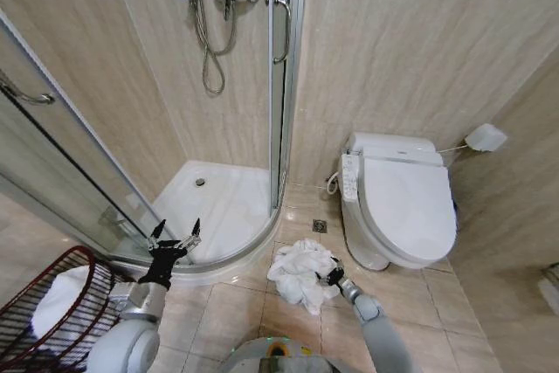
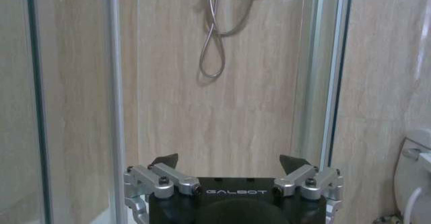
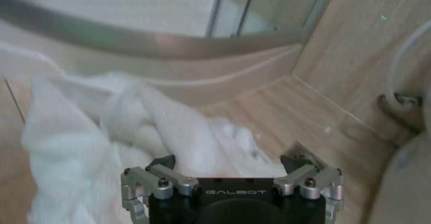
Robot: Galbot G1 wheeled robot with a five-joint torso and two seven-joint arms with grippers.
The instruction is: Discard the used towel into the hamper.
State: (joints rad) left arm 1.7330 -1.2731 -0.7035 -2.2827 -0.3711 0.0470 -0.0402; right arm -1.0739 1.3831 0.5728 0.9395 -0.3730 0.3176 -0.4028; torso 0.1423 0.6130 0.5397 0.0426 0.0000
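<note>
Head view: right end effector [image 1: 332, 277], fingers spread, presses at the crumpled white towel [image 1: 301, 272] on the floor at 6 o'clock. It should close deep into the folds. Left end effector [image 1: 173, 242] waits spread. Hamper [image 1: 52, 312] sits at 8 o'clock; toilet [image 1: 402, 207] crowds at 3 o'clock.

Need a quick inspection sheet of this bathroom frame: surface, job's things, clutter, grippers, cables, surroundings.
Surface: tiled floor, a floor drain near the toilet.
Job's things: white towel crumpled on the floor between shower and toilet; hamper at the robot's left, something white already inside.
Clutter: nothing seen.
Grippers: right gripper low at the towel's edge, fingers open; left gripper raised near the shower rim, open, empty.
Cables: a cord from the toilet to a wall box; shower hose hanging.
Surroundings: glass shower enclosure, tiled walls.
</note>
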